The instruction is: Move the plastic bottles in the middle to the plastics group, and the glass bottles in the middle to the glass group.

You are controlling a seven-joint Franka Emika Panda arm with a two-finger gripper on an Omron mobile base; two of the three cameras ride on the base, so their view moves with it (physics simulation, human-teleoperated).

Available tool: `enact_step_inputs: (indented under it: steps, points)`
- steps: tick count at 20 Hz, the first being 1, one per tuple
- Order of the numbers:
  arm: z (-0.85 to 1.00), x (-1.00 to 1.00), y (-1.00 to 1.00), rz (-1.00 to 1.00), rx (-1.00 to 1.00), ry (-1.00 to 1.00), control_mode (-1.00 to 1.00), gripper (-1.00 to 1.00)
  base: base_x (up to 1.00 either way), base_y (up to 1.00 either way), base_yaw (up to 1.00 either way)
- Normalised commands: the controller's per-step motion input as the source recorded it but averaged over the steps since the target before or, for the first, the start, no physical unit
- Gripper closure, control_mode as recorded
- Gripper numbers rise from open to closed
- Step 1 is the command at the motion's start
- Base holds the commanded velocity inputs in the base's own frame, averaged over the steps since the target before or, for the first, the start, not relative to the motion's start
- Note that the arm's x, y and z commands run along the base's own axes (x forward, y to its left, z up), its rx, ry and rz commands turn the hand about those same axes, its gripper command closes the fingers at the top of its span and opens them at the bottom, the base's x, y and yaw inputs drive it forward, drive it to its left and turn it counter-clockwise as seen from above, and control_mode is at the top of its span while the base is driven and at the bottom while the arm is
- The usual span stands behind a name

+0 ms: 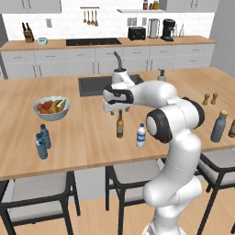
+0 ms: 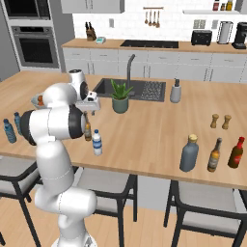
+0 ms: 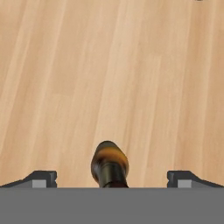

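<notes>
The slim amber-brown bottle stands mid-counter. Directly over its cap hangs my gripper, open, pointing down. In the hand view the bottle's top sits between the widely spread fingertips, touching neither. The blue-capped water bottle is just to its right. Two blue-tinted bottles stand at the left. At the right, the grey-blue tan-capped bottle is beside a dark brown glass bottle, cut off at the edge of the left base view.
A fruit bowl sits left of centre. Behind are the sink, a potted plant and a grey soap dispenser. Wooden shakers and a red bottle stand at the right. Stools line the counter's near edge.
</notes>
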Motion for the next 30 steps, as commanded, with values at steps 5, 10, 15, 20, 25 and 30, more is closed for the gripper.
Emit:
enact_step_inputs:
  steps: [5, 10, 15, 20, 25, 30]
  points:
    - [0.0, -0.01, -0.03, 0.0, 0.0, 0.0, -1.0, -1.0, 0.0, 0.0, 0.0]
    - [0.0, 0.0, -0.03, 0.0, 0.0, 0.0, -1.0, -1.0, 0.0, 0.0, 0.0]
    - [0.0, 0.0, 0.0, 0.0, 0.0, 0.0, -1.0, -1.0, 0.0, 0.0, 0.0]
    - [-0.06, -0.08, 0.03, 0.0, 0.0, 0.0, -1.0, -1.0, 0.0, 0.0, 0.0]
    - [-0.02, -0.09, 0.0, 0.0, 0.0, 0.0, -1.0, -1.0, 0.0, 0.0, 0.0]
    - [0.0, 0.0, 0.0, 0.0, 0.0, 0.0, -1.0, -1.0, 0.0, 0.0, 0.0]
